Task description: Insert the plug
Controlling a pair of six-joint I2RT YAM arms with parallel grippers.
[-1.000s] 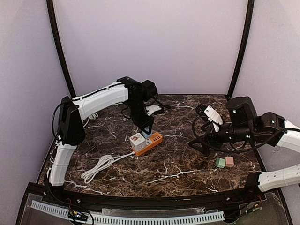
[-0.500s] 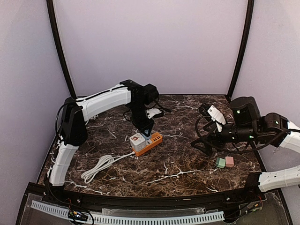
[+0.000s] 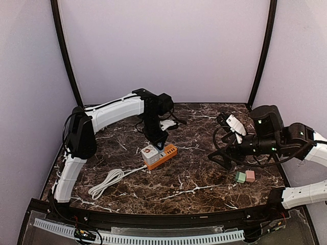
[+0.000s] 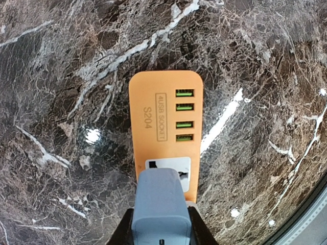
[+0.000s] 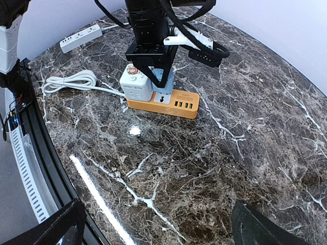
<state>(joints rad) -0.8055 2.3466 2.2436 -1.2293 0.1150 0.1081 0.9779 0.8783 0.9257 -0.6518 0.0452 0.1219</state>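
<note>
Coiled white cable [image 3: 104, 182]: lay on the tabletop [image 3: 194, 189], front left.
Green block [image 3: 240, 177], pink block [image 3: 250, 175]: touched side by side, front right.
Right gripper [image 5: 156, 214]: jaws spread wide, holding nothing.
Orange power strip [image 4: 166, 117]: lay flat mid-table, with a white cube adapter [image 3: 149, 154] on its cable end.
Plug [image 4: 157, 201]: grey-blue, over the strip's white socket, just beside the adapter; whether it was seated could not be told.
Left gripper [image 5: 152, 69]: clamped narrowly on the plug from above.
White power strip [image 5: 80, 38]: lay furthest back.

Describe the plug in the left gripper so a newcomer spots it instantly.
On the dark marble table, find the orange power strip near the middle. At its socket end, beside a white cube adapter, is the plug: the only blue-grey block, pinched in the black left gripper.
</note>
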